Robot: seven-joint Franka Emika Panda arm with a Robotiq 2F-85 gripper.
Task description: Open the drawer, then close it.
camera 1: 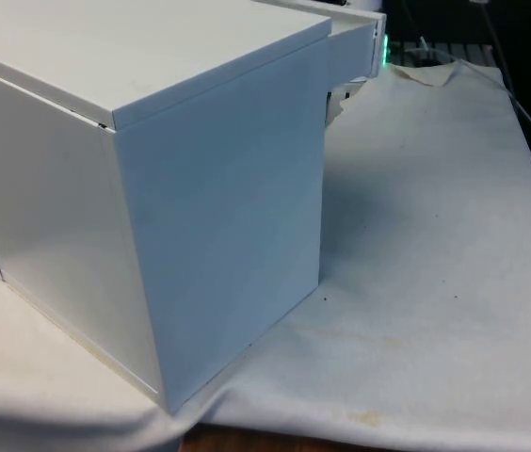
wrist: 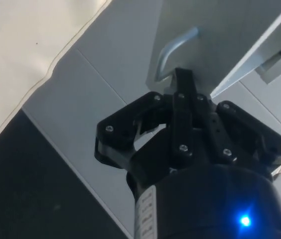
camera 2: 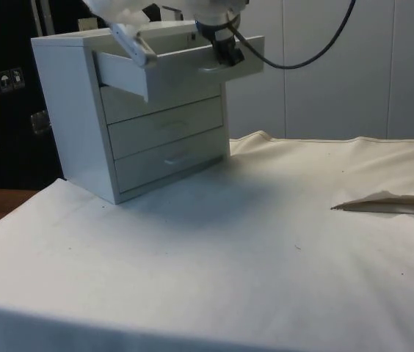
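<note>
**Top drawer out, gripper on its handle**

The white chest of drawers (camera 2: 130,110) stands on the cloth-covered table (camera 2: 266,249), towards the left and far part of the side view; in the front view it turns its plain back and side to the camera, at the near left. It has four drawers stacked one above another. The top drawer (camera 2: 178,70) is pulled well out of the carcass, while the three below it sit flush.

The gripper (camera 2: 225,53) is at the front panel of that open drawer. In the wrist view its black fingers (wrist: 183,99) are drawn together to a narrow gap at the end of the curved metal handle (wrist: 173,50), and appear pinched on it, though the actual contact is hidden behind the fingers.

Handling, as a judgement: the drawer looks like a rigid painted box, stiff and probably light, and its inside is not visible, so its load is unknown. It should slide straight along its runners, so force belongs along that line; a sideways or downward pull could bind it or shift the whole chest on the cloth. The handle is the only sensible hold: thin, smooth and likely slippery, so a grip nearer its middle would steady it better. For closing, pushing flat on the front panel would also serve.
</note>
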